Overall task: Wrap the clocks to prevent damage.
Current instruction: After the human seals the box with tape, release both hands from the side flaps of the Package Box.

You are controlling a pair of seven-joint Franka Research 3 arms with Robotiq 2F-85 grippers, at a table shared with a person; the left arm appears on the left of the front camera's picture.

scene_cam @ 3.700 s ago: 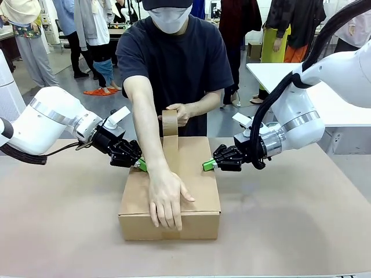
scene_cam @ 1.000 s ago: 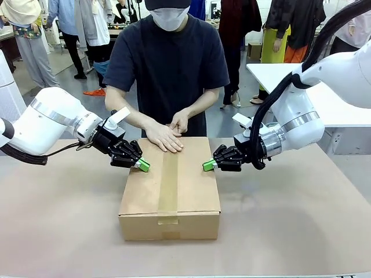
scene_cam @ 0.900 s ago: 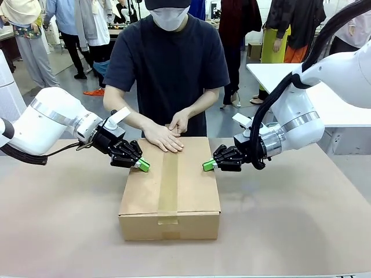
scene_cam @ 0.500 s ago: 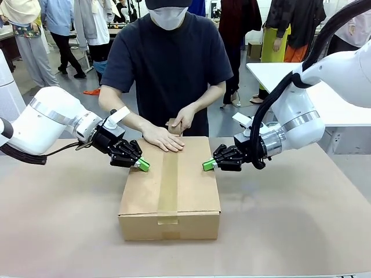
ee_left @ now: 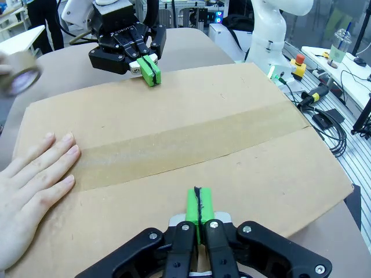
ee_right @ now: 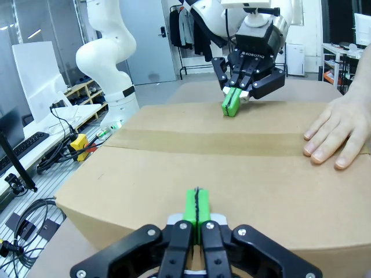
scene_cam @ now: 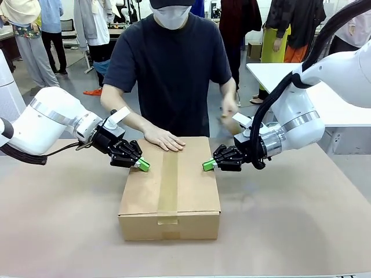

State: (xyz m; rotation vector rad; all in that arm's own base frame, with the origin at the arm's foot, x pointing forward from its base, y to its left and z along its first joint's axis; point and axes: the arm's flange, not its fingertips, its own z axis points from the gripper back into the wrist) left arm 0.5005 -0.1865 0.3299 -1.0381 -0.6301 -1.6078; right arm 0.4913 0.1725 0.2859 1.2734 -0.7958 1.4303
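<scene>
**Pressing both grippers on a taped box**

Resting on the brown table (scene_cam: 301,220), the cardboard box (scene_cam: 191,191) sits closed at the middle, between the two arms. A strip of brown tape (scene_cam: 168,185) runs along the centre seam of its top and folds over the near edge. No clocks visible; the box flaps are shut.

Left gripper (scene_cam: 141,165): jaws fully closed, green pads together, tip touching the top of the box at its left edge. Nothing between the pads. Left wrist view confirms the pads (ee_left: 197,204) pressed together on the cardboard.

Right gripper (scene_cam: 208,165): jaws fully closed, pads together, tip on the top of the box at its right edge, opposite the left one. Right wrist view shows the same, pads (ee_right: 196,205) shut on nothing.

Person stands at the far side. One hand (scene_cam: 164,139) lies flat, palm down, on the far part of the box top, fingers across the tape strip. The other hand (scene_cam: 228,107) is raised off the box, blurred; the left wrist view shows a tape roll (ee_left: 18,74) in it.
</scene>
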